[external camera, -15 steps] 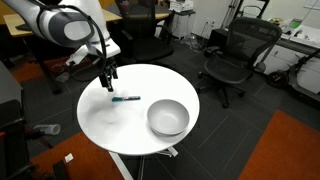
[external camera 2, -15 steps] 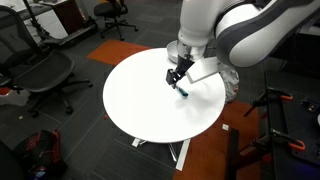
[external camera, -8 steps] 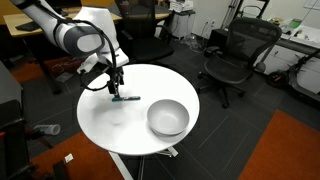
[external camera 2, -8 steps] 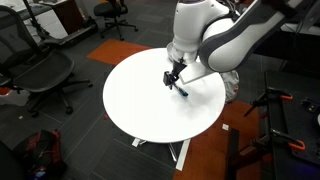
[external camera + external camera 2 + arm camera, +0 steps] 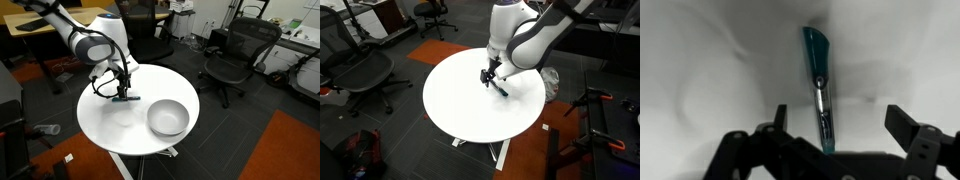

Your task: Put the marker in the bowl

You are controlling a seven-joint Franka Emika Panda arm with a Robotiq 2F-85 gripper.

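The marker point(image 5: 127, 98) lies flat on the round white tabletop point(image 5: 105, 128), well in from its rim. The jaws are lowered right over it. In the wrist view the marker point(image 5: 818, 75) runs lengthwise between the jaws, which stand wide apart and grip nothing; it lies nearer one finger than the other. The bowl point(image 5: 168, 117) sits upright near the rim, with bare surface between it and the marker. In both exterior views an office chair point(image 5: 235, 50) point(image 5: 365, 70) stands apart from the tabletop's edge.
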